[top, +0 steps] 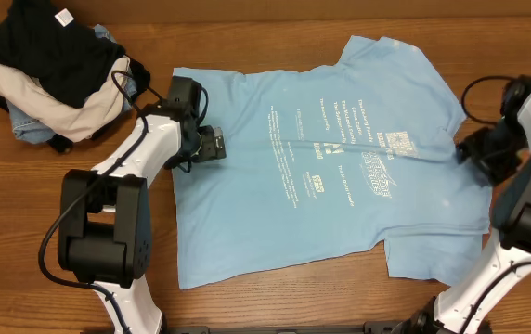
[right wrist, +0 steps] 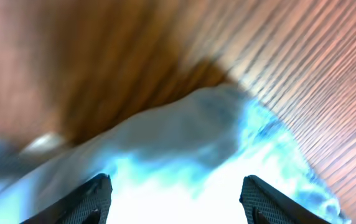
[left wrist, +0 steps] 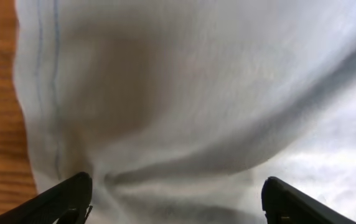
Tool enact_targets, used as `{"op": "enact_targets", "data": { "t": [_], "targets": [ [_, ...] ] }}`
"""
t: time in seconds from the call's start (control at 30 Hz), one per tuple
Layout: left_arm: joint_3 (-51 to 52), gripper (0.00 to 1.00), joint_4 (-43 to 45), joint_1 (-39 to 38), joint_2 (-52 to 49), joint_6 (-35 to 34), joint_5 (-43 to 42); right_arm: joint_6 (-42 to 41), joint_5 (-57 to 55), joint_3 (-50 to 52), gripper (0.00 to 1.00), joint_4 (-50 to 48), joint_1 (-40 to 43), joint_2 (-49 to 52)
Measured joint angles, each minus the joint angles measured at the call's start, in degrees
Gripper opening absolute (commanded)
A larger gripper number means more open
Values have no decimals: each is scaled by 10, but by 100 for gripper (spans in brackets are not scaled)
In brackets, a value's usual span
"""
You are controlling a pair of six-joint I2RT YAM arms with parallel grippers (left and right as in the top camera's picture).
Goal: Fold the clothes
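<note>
The light sky-blue T-shirt point(top: 330, 158) lies spread flat on the wooden table, printed side up, neck toward the right. My left gripper point(top: 217, 144) is open, low over the shirt's left part near the hem. In the left wrist view the fingers point(left wrist: 178, 202) stand wide apart over wrinkled fabric point(left wrist: 196, 93) with the stitched hem at the left. My right gripper point(top: 465, 150) is open at the shirt's right edge by the neck and sleeve. In the right wrist view its fingers point(right wrist: 175, 199) straddle bright, overexposed blue cloth point(right wrist: 184, 143).
A pile of other clothes, a black garment point(top: 47, 46) on cream point(top: 61, 107) and denim-blue ones, lies at the back left corner. Bare wooden table point(top: 275, 297) shows in front of the shirt. The arm bases stand at the front edge.
</note>
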State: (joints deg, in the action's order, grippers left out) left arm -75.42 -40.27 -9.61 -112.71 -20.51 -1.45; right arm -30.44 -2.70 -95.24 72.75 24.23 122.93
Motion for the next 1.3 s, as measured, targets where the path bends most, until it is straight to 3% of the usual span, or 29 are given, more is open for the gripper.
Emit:
{"op": "enact_targets", "data": {
  "t": [0.07,0.1,0.23,0.43,0.57,0.8,0.97,1.13,1.3],
  "targets": [
    [-35,95,-14,-2,-2,2,0,23,51,-37,96,-7,-2,-36],
    [-56,99,-14,-3,-2,5,1,35,72,-62,100,-17,-4,-61],
    [-84,99,-2,-17,-2,13,0,59,117,-91,100,-62,-18,-104],
    [-87,98,-46,-17,-2,12,-14,59,134,-91,99,-30,-23,-102],
    [-87,99,-74,-17,10,13,-11,3,62,-91,99,41,-23,-110],
    [-100,100,-211,-71,193,-18,32,-123,-24,-86,100,175,-32,-227],
    [-101,100,-325,-130,212,-140,111,-177,-48,-2,100,197,-33,-369],
    [-101,100,-383,-138,238,-242,119,-188,-20,122,100,195,-32,-512],
    [-100,100,-410,-164,238,-270,117,-201,41,309,100,139,-33,-516]
  ]
}}
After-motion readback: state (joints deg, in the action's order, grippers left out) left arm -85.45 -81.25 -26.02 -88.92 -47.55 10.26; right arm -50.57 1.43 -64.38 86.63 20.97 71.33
